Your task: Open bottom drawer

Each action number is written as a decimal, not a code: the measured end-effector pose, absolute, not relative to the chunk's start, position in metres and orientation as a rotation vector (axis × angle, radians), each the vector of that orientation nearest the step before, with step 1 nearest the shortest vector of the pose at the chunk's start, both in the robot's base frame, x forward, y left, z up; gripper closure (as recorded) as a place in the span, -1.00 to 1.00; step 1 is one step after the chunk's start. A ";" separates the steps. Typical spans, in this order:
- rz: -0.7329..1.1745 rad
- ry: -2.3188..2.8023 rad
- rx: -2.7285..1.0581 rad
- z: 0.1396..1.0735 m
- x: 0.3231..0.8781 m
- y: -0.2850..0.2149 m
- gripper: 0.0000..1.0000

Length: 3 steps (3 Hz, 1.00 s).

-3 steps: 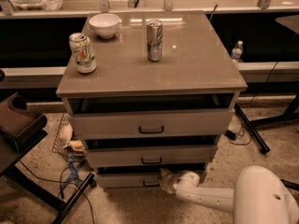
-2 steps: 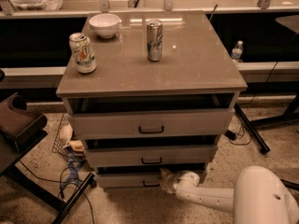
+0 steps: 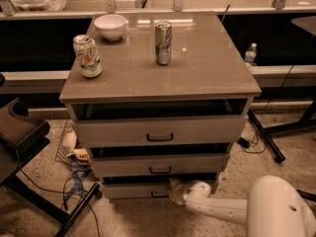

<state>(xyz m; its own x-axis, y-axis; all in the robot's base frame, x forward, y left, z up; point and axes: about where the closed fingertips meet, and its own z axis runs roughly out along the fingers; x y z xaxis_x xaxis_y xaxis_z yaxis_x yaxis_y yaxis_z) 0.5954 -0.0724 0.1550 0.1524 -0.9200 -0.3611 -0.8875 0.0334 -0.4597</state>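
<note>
The bottom drawer (image 3: 133,190) is the lowest, narrowest grey front of the cabinet, with a small black handle (image 3: 159,195) at its centre. It sits close to the floor, slightly behind the drawer above. My white arm reaches in from the lower right. My gripper (image 3: 174,190) is at the right part of the bottom drawer front, just right of the handle and touching or almost touching it. The middle drawer (image 3: 160,164) and the top drawer (image 3: 159,131) are above.
On the cabinet top (image 3: 207,68) stand a white bowl (image 3: 110,26) and two cans (image 3: 87,56) (image 3: 163,42). A dark chair (image 3: 19,137) is at the left, with cables and clutter (image 3: 74,172) on the floor. A water bottle (image 3: 250,54) and a stand leg (image 3: 266,137) are at the right.
</note>
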 end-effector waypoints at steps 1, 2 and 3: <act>-0.070 1.721 -1.839 0.155 0.595 -0.072 -0.28; -0.070 1.721 -1.839 0.155 0.595 -0.072 -0.73; -0.070 1.721 -1.839 0.158 0.595 -0.072 -1.00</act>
